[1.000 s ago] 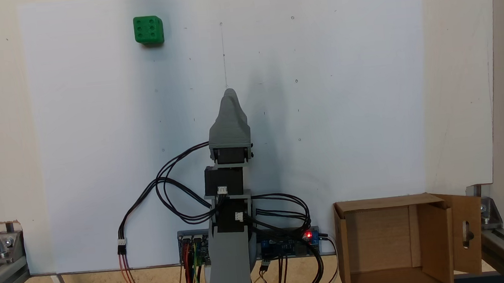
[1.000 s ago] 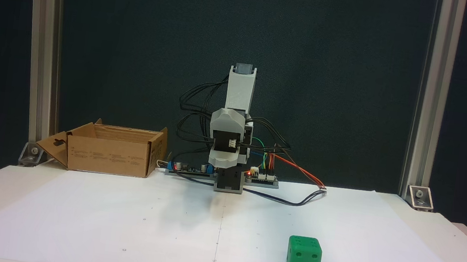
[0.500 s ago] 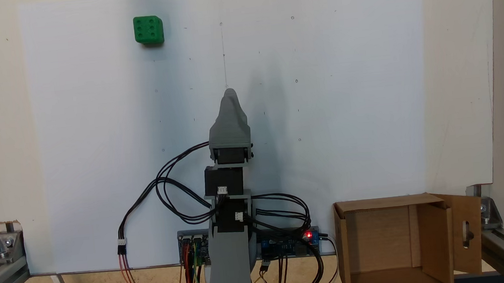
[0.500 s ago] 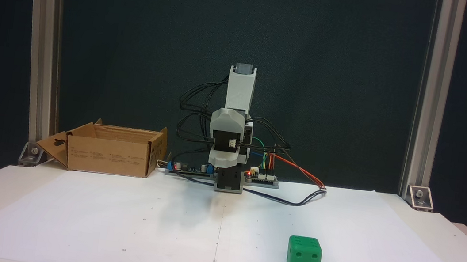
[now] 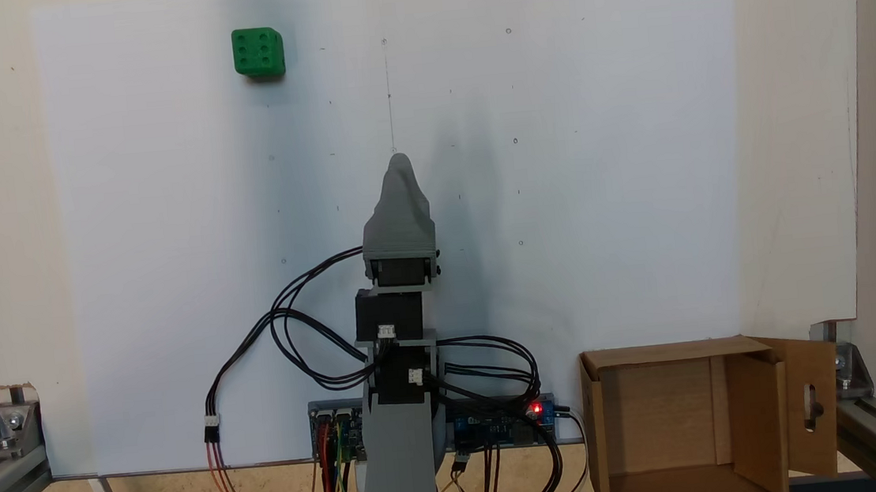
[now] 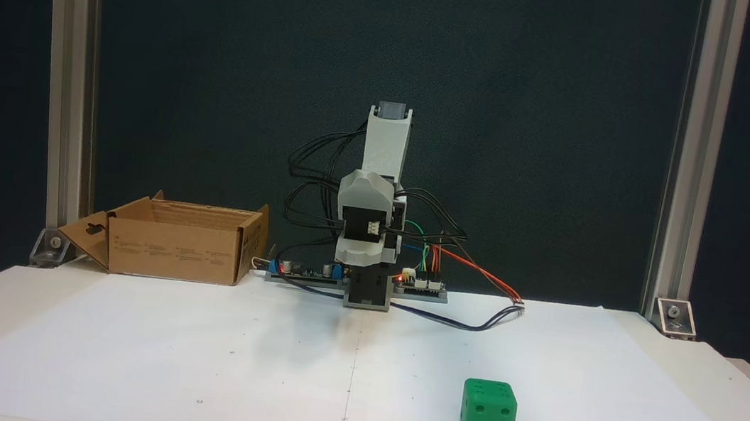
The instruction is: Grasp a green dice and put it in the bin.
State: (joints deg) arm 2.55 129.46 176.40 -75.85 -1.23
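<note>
White paper (image 6: 185,359) separates green dice (image 5: 258,52) from bin (image 6: 177,250).

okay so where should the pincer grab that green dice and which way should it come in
Probably from above, closing on two opposite vertical faces of the green dice. It sits flat on the white paper with open space all round, and in a fixed view its edges run roughly square to the sheet, so the flat parallel sides offer an even hold.

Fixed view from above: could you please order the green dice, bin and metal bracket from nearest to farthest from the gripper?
From the gripper:
1. green dice, upper left.
2. bin, lower right.
3. metal bracket, far lower left.
</note>
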